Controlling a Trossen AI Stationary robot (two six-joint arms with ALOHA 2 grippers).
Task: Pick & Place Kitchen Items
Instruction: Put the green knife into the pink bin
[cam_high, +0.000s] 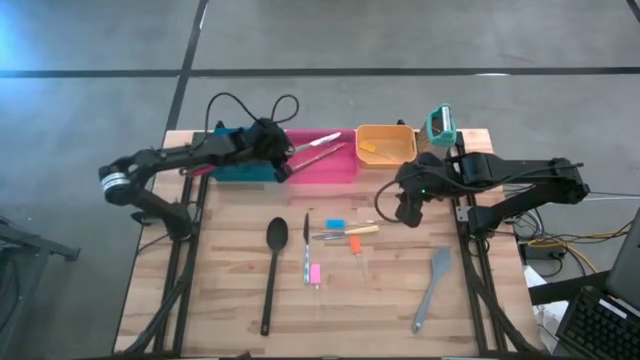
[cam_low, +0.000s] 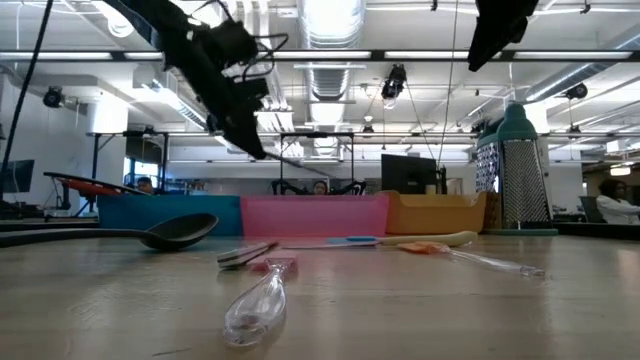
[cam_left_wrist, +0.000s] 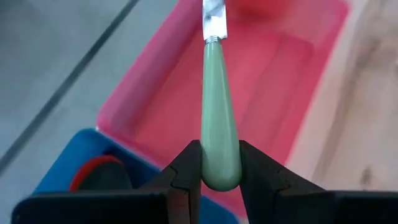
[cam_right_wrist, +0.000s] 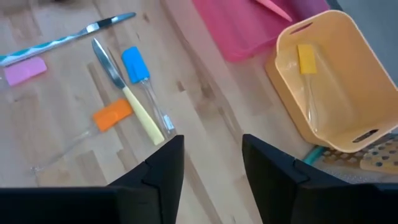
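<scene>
My left gripper (cam_high: 284, 156) is over the near edge of the teal bin (cam_high: 235, 165) and the pink bin (cam_high: 330, 165), shut on a green-handled knife (cam_left_wrist: 219, 118) whose metal blade (cam_left_wrist: 214, 18) reaches out over the pink bin. My right gripper (cam_high: 405, 210) is open and empty above the table, right of a cluster of utensils: a blue-headed spatula (cam_right_wrist: 134, 62), a yellow-handled knife (cam_right_wrist: 142, 118) and an orange-headed spatula (cam_right_wrist: 112, 115). A long black spoon (cam_high: 272, 270) and a grey spatula (cam_high: 432, 290) lie flat on the wood. My left gripper pinches the butt end of the knife's green handle (cam_left_wrist: 219, 163) between its two fingers (cam_left_wrist: 186, 168). The knife runs on straight ahead of the fingers, along their line. The gripper slants down from the table's left. The knife is lifted clear above the pink bin.
The teal bin holds a red-headed spoon (cam_left_wrist: 93, 174). The orange bin (cam_high: 385, 146) holds a yellow-headed spatula (cam_right_wrist: 306, 59). An upright teal-and-white gadget (cam_high: 440, 122) stands at the far right. A pink-headed utensil (cam_high: 314, 272) and a knife (cam_high: 307, 245) lie mid-table.
</scene>
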